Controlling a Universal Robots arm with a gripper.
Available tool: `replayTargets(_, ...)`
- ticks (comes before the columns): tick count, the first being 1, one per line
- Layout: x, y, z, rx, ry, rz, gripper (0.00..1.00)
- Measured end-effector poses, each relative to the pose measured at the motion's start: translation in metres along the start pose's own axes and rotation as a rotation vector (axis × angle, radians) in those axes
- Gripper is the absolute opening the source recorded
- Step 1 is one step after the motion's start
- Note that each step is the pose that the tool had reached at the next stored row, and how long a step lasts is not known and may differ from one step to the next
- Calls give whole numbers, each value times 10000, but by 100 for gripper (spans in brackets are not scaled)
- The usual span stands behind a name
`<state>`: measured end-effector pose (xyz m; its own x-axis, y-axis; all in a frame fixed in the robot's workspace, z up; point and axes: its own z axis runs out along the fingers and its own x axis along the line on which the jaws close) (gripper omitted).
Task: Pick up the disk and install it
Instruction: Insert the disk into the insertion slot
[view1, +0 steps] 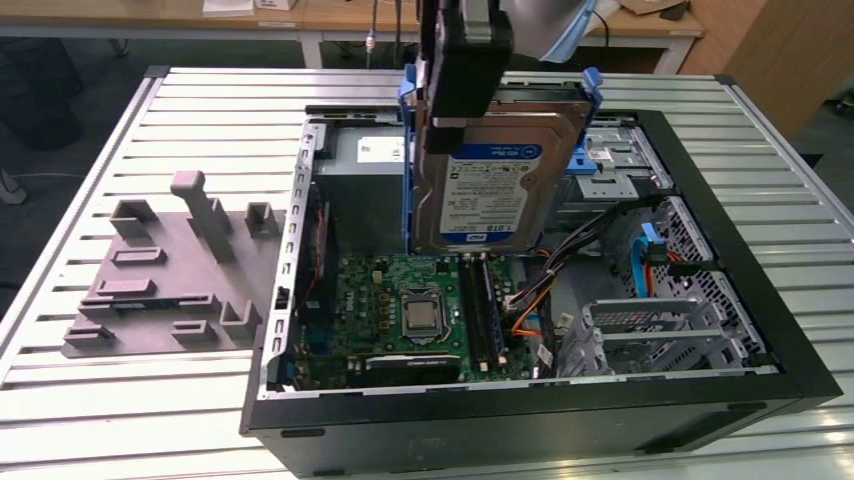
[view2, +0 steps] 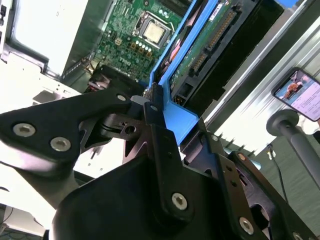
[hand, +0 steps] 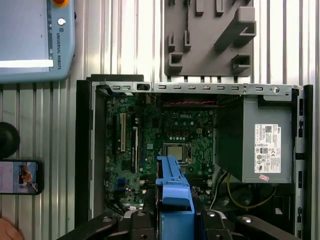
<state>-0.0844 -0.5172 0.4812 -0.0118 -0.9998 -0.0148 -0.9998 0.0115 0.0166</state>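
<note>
Now, sweeping across from the exterior view's left: a grey fixture plate (view1: 167, 270) lies flat on the slatted desk (view1: 80, 400), well apart from the action. Next comes the open computer case (view1: 534, 425), laid on its side so the motherboard (view1: 400, 310) faces up and everything can be reached from above.

And over the middle of it, there's the disk (view1: 487, 190), up in the air above the board and touching nothing below! The pincer (view1: 451, 118) has it from the top, closed on the blue carrier frame (view1: 589, 100). In the second wrist view a black finger (view2: 160, 145) presses right against that blue plastic. Taking the frame rather than the bare drive makes sense to me: it works as a handle and spares the body and the electronics.

The long axis runs close to vertical with a slight lean, and the lower short edge points down into the case. The labelled face looks toward the exterior camera, while the green circuit side (view2: 200, 50) is turned to the second wrist camera. On edge like that, I'd judge, the disk presents a slim profile that clears the case walls.

Further to the exterior view's right, a silver drive cage (view1: 621, 160) sits inside the case, nearer the camera than the disk. The disk is not in it yet. The grey power supply box (hand: 262, 140) fills a corner of the case.
</note>
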Motion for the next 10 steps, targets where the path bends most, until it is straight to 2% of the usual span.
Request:
replayTargets(4, 5, -104, -1, 0, 0, -2, 36)
replayTargets(10, 20, -120, 1, 0, 0, -2, 36)
